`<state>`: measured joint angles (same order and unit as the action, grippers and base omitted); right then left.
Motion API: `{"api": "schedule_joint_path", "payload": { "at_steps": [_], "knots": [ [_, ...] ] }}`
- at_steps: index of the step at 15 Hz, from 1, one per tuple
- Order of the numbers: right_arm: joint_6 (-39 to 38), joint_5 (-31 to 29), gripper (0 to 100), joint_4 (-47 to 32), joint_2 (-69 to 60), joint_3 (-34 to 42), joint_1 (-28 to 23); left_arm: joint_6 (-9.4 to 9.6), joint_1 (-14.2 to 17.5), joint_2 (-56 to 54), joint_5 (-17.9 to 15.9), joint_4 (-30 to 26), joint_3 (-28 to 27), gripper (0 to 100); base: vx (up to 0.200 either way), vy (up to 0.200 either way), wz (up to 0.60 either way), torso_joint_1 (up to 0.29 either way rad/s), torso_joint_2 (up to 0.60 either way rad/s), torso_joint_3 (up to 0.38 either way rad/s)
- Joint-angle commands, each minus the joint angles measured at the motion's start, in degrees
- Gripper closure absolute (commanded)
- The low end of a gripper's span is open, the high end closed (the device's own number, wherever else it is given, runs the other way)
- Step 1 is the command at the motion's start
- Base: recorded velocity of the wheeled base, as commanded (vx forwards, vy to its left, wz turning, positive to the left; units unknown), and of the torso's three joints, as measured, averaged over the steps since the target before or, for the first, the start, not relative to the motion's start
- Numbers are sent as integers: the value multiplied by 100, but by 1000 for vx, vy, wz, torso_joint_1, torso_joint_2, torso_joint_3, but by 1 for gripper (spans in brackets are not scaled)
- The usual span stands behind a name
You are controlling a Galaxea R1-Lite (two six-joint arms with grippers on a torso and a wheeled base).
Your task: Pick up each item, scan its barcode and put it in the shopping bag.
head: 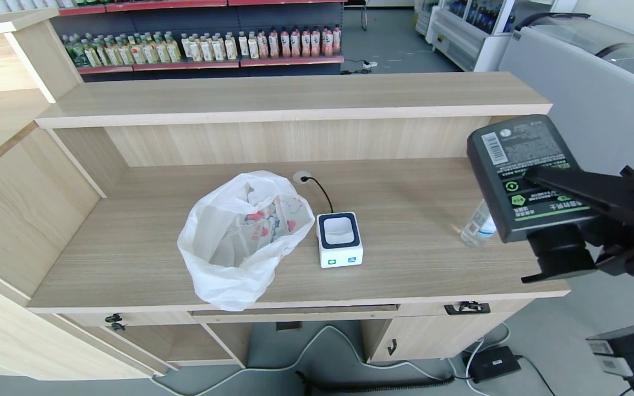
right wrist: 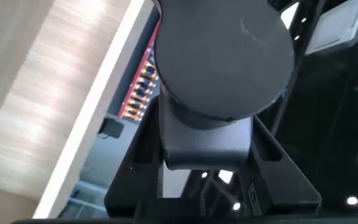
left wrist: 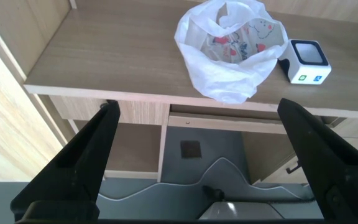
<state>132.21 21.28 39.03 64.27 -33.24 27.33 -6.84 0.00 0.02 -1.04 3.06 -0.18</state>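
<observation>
My right gripper (head: 540,220) is shut on a dark grey container (head: 515,159) and holds it up at the counter's right end, its barcode label facing up toward the head camera. In the right wrist view the container's dark body (right wrist: 222,56) sits between the fingers. The white shopping bag (head: 240,236) stands open on the counter with printed packets inside. Just right of the bag is the white barcode scanner (head: 339,239). A clear bottle (head: 476,225) stands on the counter, partly hidden behind the held container. My left gripper (left wrist: 197,118) hangs open and empty in front of the counter, facing the bag (left wrist: 229,50) and scanner (left wrist: 307,60).
The wooden counter (head: 405,264) has a raised back ledge (head: 295,99) and a side wall on the left. The scanner's black cable (head: 320,192) runs to a hole at the back. A white chest freezer (head: 586,71) stands to the right. Drawers and cables sit under the counter.
</observation>
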Motion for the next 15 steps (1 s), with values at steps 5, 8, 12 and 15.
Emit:
{"api": "schedule_joint_path", "payload": {
  "at_steps": [5,8,12,15],
  "knots": [
    [1747,324,100,43,-275,231,2101,-2,0,-2,-2,2,1,0,0,0,0,0,0,0],
    [1914,561,100,-317,-837,319,1969,-2,0,-2,-2,2,1,0,0,0,0,0,0,0],
    [1773,930,100,-1311,-1479,327,1741,-2,0,-2,-2,2,1,0,0,0,0,0,0,0],
    [1668,930,100,-1416,-1646,345,1661,-2,0,-2,-2,2,1,0,0,0,0,0,0,0]
  ]
}}
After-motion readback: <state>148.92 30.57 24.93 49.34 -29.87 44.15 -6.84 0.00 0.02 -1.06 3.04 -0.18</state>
